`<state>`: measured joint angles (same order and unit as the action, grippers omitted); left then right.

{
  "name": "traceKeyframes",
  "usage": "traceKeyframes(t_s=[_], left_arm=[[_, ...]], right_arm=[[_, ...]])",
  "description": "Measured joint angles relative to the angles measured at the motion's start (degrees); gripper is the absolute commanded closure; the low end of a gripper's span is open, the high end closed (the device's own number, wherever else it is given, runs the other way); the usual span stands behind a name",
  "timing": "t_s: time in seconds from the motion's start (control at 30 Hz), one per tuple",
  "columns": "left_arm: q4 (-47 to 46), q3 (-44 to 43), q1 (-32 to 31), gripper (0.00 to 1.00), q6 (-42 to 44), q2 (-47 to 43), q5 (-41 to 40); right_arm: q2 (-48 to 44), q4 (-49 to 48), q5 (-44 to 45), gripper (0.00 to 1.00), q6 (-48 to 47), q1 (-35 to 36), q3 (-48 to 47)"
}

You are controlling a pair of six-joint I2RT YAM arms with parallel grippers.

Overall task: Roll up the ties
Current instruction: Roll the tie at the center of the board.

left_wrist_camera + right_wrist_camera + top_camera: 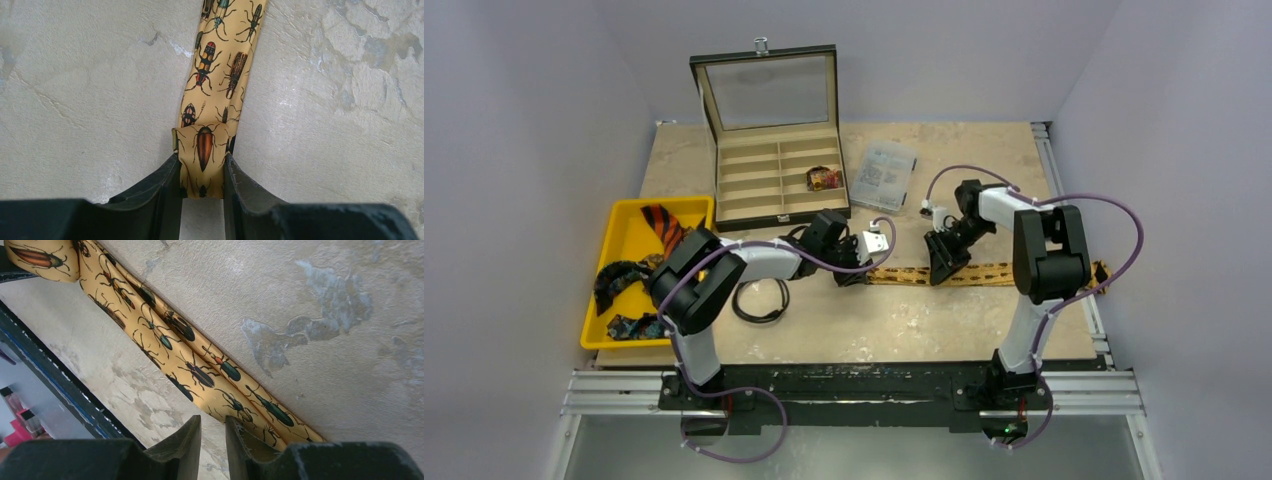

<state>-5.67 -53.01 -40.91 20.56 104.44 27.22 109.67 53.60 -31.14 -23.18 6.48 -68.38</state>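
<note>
**Desk:** How do the left jaws stand?
**Photographer:** Clamped on the folded end of the tan-gold tie (220, 65). The rest runs straight away from them, flat on the surface (85, 100).
**Desk:** And the right jaws?
**Photographer:** Narrowly parted with nothing between them. The tie passes just beyond one fingertip.
**Desk:** What does the overhead camera add?
**Photographer:** The tie stretched between both arms, and other ties (619, 278) heaped in a yellow tray (629, 235) at the left.
</note>
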Motion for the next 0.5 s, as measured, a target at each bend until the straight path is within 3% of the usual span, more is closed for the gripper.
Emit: traceKeyframes(t_s=[0.5], left_arm=[[3.58, -1.40, -0.81, 0.87, 5.70, -0.33, -0.33]], right_arm=[[0.96, 1.33, -0.02, 0.71, -1.38, 0.07, -1.14]])
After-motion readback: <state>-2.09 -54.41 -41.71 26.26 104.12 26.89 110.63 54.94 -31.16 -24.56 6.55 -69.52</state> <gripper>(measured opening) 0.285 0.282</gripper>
